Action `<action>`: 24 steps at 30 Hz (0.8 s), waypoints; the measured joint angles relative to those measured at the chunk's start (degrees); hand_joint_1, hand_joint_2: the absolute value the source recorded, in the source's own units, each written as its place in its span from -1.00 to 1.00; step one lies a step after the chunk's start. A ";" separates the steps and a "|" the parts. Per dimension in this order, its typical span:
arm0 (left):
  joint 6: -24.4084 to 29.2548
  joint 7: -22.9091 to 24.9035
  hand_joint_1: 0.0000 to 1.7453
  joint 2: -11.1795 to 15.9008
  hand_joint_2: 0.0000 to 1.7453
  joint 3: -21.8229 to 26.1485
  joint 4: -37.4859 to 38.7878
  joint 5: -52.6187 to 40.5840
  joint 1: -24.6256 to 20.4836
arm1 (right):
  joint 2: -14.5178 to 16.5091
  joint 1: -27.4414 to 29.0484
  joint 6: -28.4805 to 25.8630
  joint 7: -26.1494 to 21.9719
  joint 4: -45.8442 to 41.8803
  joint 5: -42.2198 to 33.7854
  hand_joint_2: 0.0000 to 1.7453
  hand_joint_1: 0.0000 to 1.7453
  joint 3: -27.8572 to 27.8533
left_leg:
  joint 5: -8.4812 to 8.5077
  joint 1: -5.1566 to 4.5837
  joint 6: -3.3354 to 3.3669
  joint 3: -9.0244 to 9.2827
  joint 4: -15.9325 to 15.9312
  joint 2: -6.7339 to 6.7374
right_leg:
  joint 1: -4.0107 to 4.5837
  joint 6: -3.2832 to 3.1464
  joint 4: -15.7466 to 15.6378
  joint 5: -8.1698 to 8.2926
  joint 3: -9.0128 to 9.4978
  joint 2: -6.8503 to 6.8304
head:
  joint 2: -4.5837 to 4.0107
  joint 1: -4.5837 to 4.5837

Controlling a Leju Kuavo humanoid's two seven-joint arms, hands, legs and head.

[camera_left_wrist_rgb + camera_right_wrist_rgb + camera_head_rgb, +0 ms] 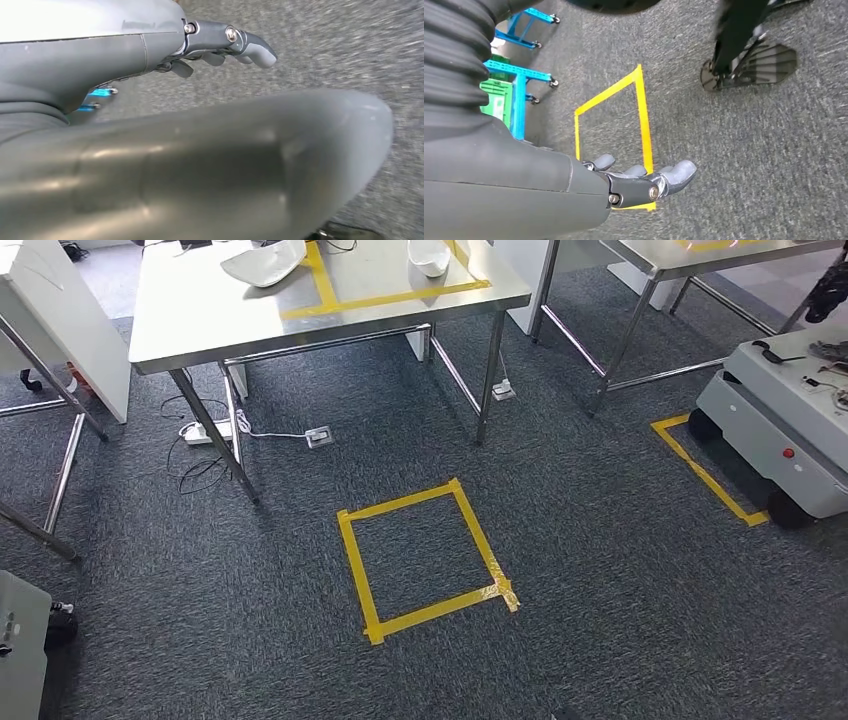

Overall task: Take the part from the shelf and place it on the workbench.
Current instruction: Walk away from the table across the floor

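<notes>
Grey carpet (600,540) spreads under everything we see, and both of our hands hang above it. Our left hand (220,45) holds nothing; its fingers (257,50) are extended with small gaps between them, and the thick thumb crosses most of the left wrist view. Our right hand (644,182) is likewise free of any load, its fingers (679,172) stretched out and a little apart, over one corner of a yellow tape square (641,115) on the floor. Beyond that hand we see a blue shelf frame on castors (519,95) with a green bin (494,102) in it; we cannot tell whether the part sits there.

From the head view, a yellow tape square (425,560) lies on the carpet just ahead of us. Past it stands a steel workbench (200,315) marked with yellow tape (330,290), and two white moulded pieces (265,262) rest on its top. Cables and a power strip (205,432) lie beneath it. To our right a white wheeled cart (770,430) sits beside another taped outline (705,475).
</notes>
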 joint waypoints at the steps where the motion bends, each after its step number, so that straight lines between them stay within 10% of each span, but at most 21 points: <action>1: -0.44 0.08 -1.00 0.00 0.00 0.01 0.00 0.18 -0.33 | -0.03 -0.05 0.20 -0.35 0.00 -0.05 1.00 -1.00 -0.01 | 0.31 -0.05 -0.38 -0.22 0.04 -0.01 | 0.14 -0.29 -2.19 -0.54 1.17 0.05 | 0.00 0.01; 3: -1.36 0.32 -1.00 0.00 1.00 0.03 0.00 0.54 -0.61 | -0.04 0.04 0.71 -1.19 0.00 0.03 1.00 -1.00 -0.01 | 0.93 -0.05 -1.17 -0.35 -0.22 0.03 | 0.29 -1.07 -3.09 -0.53 1.15 0.11 | 0.00 0.00; 6: -2.16 0.73 -1.00 -0.24 1.00 -0.17 0.09 -0.18 0.00 | -0.10 0.22 1.05 -2.20 -0.03 0.37 1.00 -1.00 0.02 | -1.78 0.14 -2.17 -1.62 2.54 -0.21 | 0.04 -2.47 -3.52 0.78 0.35 -0.05 | 0.00 -0.09; 10: -2.35 1.36 -1.00 -0.32 1.00 -3.18 0.20 1.44 1.93 | -0.31 0.34 1.15 -3.04 -0.65 -0.07 1.00 -1.00 0.98 | -9.62 0.19 -2.73 -5.24 15.55 -0.39 | 0.18 -2.86 -3.29 2.15 -1.47 -0.11 | 0.00 -0.23; 12: -2.35 1.32 -1.00 -0.22 1.00 -5.16 0.29 3.93 3.15 | -0.40 0.35 1.12 -3.18 -1.50 -1.15 1.00 -1.00 1.85 | -8.16 0.19 -2.61 -2.68 13.79 -0.39 | 0.16 -2.65 -2.91 2.60 -2.36 -0.11 | 0.00 -0.23; 15: -2.28 1.06 -1.00 0.02 1.00 -8.33 0.46 8.07 4.64 | -0.43 0.28 1.05 -3.53 -2.93 -2.96 1.00 -1.00 3.40 | -5.22 0.04 -1.95 5.11 2.30 -0.45 | 0.20 -2.08 -2.32 2.98 -3.07 -0.15 | 0.00 -0.21; 19: -2.05 0.60 -1.00 0.36 -1.00 -12.96 0.43 13.85 6.39 | -0.74 0.44 0.94 -4.01 -4.41 -5.55 1.00 -1.00 5.88 | -5.14 -0.14 -1.07 5.95 -0.82 -0.59 | 0.52 -2.28 -2.11 3.14 -3.37 -0.20 | 0.00 -0.08; 24: -1.68 -0.07 -1.00 1.01 -1.00 -19.35 -0.47 21.41 7.73 | -0.98 1.72 0.80 -4.23 -5.55 -8.89 1.00 -1.00 9.33 | -4.83 -0.37 -0.24 5.40 -0.48 -0.53 | 0.36 -1.49 -2.52 4.01 -3.49 -0.15 | 0.00 0.01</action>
